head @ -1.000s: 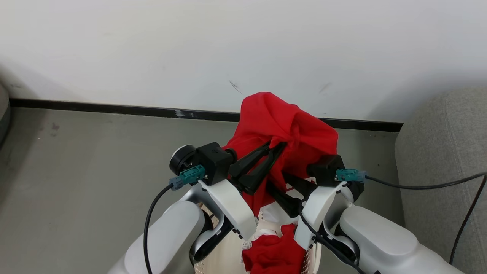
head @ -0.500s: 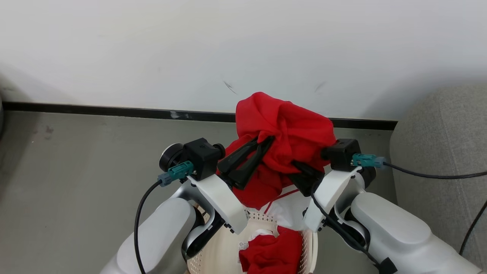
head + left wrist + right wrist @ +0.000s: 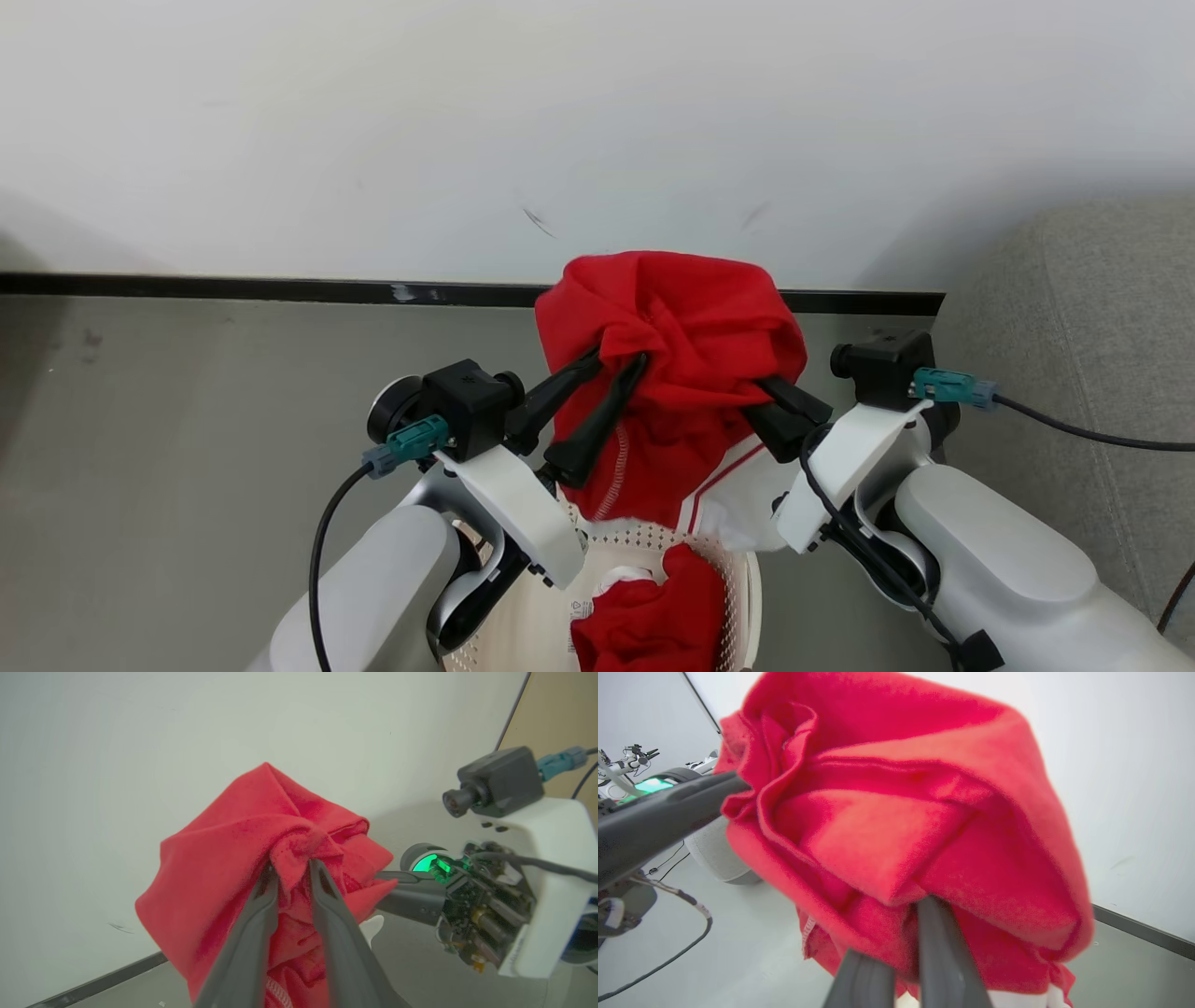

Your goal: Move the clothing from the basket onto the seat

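Observation:
A bright red piece of clothing (image 3: pixel 672 327) hangs bunched in the air above the cream basket (image 3: pixel 739 583). My left gripper (image 3: pixel 619 359) is at the bundle's left side. Its jaws stand parted, with a twisted fold still between the fingers (image 3: pixel 261 905). My right gripper (image 3: pixel 761 390) is shut on the bundle's right side, its tips buried in cloth. The right wrist view has that gripper (image 3: pixel 901 933) vanishing into the red fabric (image 3: pixel 924 812). White trim (image 3: pixel 738 490) hangs down toward the basket. A second red garment (image 3: pixel 653 625) lies inside the basket. The grey seat (image 3: pixel 1074 327) stands to the right.
A white wall with a dark baseboard (image 3: pixel 233 287) runs across behind the bundle, above grey floor (image 3: pixel 187 420). Cables trail from both wrist cameras. A rounded grey upholstered piece (image 3: pixel 714 854) sits on the floor beyond the left arm.
My right gripper has risen to the bundle's right side and shut on it. The left jaws have parted. The head camera has shifted, bringing more of the basket and seat into view.

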Controlling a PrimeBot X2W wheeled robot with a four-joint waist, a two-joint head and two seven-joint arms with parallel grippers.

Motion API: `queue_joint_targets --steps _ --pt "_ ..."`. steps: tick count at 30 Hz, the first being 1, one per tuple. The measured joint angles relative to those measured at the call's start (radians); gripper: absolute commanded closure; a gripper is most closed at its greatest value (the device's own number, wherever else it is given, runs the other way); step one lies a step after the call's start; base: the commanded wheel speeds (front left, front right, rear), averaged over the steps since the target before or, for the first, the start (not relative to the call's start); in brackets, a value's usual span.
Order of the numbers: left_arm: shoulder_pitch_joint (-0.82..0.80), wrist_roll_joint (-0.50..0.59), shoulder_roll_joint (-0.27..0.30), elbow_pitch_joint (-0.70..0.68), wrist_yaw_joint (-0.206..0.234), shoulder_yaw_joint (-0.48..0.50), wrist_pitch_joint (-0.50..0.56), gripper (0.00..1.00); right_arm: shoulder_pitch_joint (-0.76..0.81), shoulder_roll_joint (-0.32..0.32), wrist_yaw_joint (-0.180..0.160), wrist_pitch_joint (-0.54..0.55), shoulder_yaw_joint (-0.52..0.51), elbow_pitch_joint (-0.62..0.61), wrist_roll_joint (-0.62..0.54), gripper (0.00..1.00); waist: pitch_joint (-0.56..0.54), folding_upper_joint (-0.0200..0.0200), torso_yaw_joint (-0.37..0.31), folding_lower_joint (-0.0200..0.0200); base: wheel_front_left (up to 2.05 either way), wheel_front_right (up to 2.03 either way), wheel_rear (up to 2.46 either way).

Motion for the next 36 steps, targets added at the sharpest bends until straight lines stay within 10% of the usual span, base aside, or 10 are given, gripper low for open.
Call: queue_joint_targets --steps 1,36 --pt "0.004 0.0 0.0 0.0 0.002 0.0 -0.006 0.0 0.003 -0.002 0.0 0.0 -0.008 -0.003 -0.003 1.0 -0.001 0.0 -0.003 -0.0001 0.0 0.0 0.0" --pt "0.028 -0.002 0.049 -0.022 0.001 -0.043 -0.033 0.0 0.182 -0.071 0.0 0.0 -0.408 -0.188 -0.133 1.0 -0.002 0.0 -0.17 0.0 0.0 0.0 0.0"
